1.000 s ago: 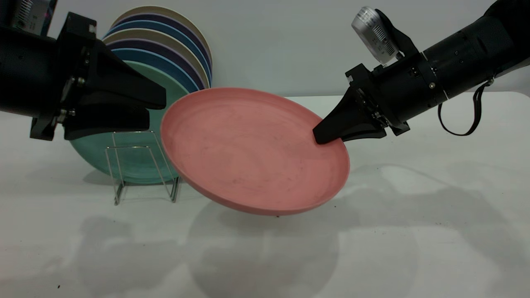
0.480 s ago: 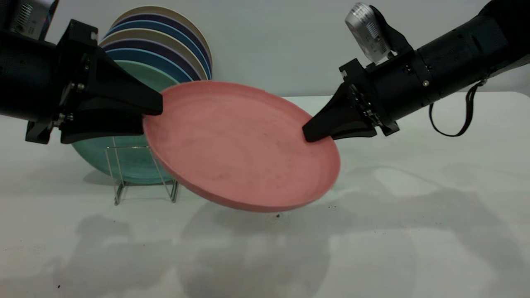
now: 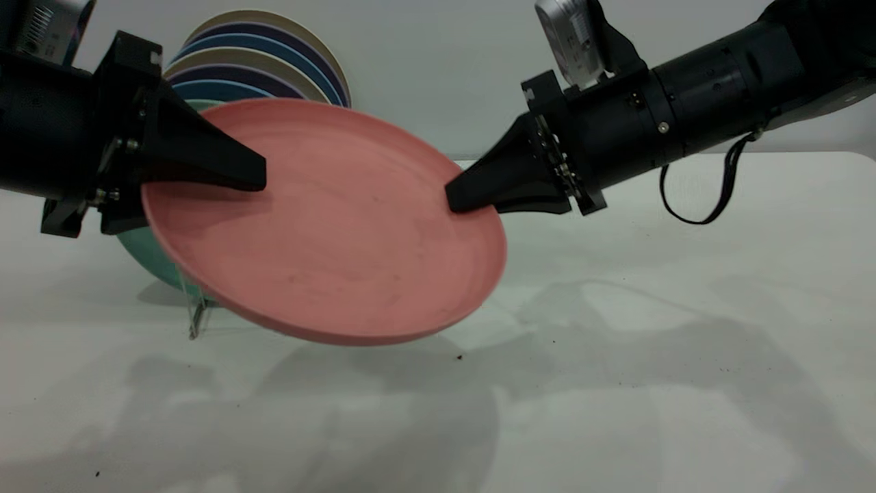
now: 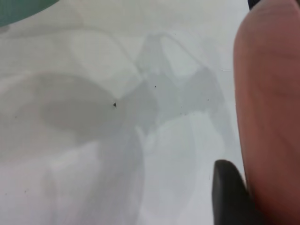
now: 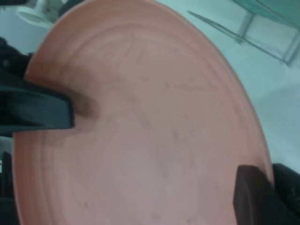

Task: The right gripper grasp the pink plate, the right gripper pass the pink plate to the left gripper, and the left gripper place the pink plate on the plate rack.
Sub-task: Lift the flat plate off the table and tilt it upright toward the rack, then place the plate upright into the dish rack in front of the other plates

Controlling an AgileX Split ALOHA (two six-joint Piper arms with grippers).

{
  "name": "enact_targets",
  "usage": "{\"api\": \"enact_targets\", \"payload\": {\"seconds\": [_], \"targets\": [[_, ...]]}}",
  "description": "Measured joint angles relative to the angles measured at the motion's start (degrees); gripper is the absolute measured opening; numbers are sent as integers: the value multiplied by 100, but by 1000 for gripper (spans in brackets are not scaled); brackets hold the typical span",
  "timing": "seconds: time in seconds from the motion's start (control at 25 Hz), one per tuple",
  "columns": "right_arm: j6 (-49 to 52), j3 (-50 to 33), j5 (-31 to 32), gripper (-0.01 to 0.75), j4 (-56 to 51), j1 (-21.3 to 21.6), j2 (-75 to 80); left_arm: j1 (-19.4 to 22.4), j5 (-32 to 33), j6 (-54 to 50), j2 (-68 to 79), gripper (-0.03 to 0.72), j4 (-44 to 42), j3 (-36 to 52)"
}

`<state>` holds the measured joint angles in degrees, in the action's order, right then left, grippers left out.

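Observation:
The pink plate [image 3: 328, 233] hangs tilted in the air above the table. My right gripper [image 3: 455, 202] is shut on its right rim. My left gripper [image 3: 250, 195] is open and straddles the left rim: its upper jaw lies just over the plate's face, and its lower jaw is hidden beneath. The left wrist view shows the plate's underside [image 4: 269, 93] beside one jaw. In the right wrist view the plate [image 5: 150, 122] fills the frame, with my right gripper [image 5: 255, 190] on the near rim. The plate rack [image 3: 198, 315] stands behind, mostly hidden by the plate.
A teal-green plate [image 3: 147, 263] stands in the rack, behind the pink plate. Several more plates [image 3: 274, 61] in beige, blue and purple stand in a row behind it. The white table [image 3: 616, 383] spreads in front and to the right.
My right gripper has carried the pink plate left and upward. The plate's left rim has slid in between my left gripper's jaws. The left gripper has stayed in place.

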<state>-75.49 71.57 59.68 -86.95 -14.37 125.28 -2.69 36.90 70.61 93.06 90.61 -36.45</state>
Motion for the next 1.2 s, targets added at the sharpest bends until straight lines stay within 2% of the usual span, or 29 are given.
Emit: {"api": "enact_targets", "payload": {"seconds": [0.12,0.16,0.32,0.48,0.6,0.72,0.88,1.12,1.2], "targets": [[-88,0,20,52,-76,0,-2,5,-145,-30,7,135,27,0],[-97,0,25,67,-105,0,-19,5,-253,-30,14,112,6,0],[-97,0,-115,183,-99,0,-31,5,-337,-25,34,110,-6,0],[-97,0,-254,390,-33,75,-31,5,-559,-9,34,110,-248,-5],[-41,0,-284,536,11,344,-31,5,-925,-3,34,110,-522,-5],[113,0,-92,624,120,687,-31,5,-1094,1,34,110,-593,-5],[338,0,453,617,386,1105,-31,5,-1114,8,34,110,-755,-5],[383,0,589,504,1040,1491,-31,5,-902,-75,34,110,-1310,-22],[471,0,593,471,1242,1527,-31,5,-800,-328,34,110,-1734,-124]]}}
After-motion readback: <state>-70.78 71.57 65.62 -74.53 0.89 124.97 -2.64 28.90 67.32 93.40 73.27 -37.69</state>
